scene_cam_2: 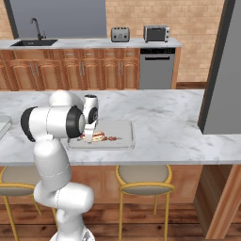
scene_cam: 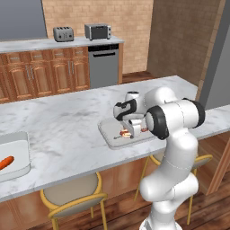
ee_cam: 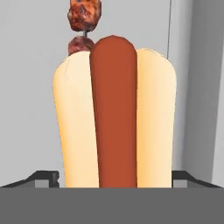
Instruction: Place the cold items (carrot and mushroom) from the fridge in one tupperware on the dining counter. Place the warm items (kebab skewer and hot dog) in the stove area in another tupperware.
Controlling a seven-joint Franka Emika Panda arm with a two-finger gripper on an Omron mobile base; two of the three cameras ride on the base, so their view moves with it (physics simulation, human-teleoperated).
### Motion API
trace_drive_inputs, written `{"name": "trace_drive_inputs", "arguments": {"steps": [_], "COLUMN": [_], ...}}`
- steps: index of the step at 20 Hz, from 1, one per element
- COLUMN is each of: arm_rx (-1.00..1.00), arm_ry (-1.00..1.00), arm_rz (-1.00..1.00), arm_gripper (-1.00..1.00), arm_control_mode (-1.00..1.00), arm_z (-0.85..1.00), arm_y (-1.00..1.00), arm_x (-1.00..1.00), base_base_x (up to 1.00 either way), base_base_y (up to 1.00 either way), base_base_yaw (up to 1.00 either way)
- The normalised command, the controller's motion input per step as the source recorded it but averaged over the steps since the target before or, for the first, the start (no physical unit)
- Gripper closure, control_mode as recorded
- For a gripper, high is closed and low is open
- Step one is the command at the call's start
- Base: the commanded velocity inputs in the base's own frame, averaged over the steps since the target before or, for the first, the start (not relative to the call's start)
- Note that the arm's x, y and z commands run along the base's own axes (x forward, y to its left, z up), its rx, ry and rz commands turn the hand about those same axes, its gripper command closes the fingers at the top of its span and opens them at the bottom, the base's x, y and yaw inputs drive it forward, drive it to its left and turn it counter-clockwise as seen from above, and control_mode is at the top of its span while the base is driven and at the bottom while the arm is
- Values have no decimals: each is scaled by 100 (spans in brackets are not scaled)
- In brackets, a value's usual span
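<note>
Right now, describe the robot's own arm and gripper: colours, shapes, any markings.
The arm is glossy white, built of thick rounded segments with bulbous shoulders, and dark, nearly black bands and caps at the joints. No cables or markings are visible on it. The gripper has two small dark grey finger tips with squared, blocky ends; its body is white with dark trim.

Hot dog and kebab skewer in one tupperware on the table.

The hot dog lies in the tupperware with the kebab skewer just beside it; the pincer stands over them. A second tupperware, well apart along the table, holds the carrot. Stools stand under the table's near edge.
</note>
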Motion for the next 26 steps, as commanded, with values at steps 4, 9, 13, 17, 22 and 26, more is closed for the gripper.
{"name": "trace_drive_inputs", "arguments": {"steps": [4, 9, 13, 17, 22, 26], "arm_rx": [0, -5, -8, -11, -12, 0], "arm_ry": [0, 0, -3, 0, -1, -20], "arm_rz": [0, -4, -8, -10, -6, 28], "arm_gripper": [-100, -100, -100, -100, -100, -100], "arm_control_mode": [-100, -100, -100, -100, -100, -100], "arm_z": [0, 24, 53, 52, 46, 41], "arm_y": [0, 0, 0, 0, 0, -9], "arm_x": [0, -10, -29, -37, -48, -96], "base_base_x": [0, 0, 0, 0, 0, 0], "base_base_y": [0, 0, 0, 0, 0, 0], "base_base_yaw": [0, 0, 0, 0, 0, 0]}}
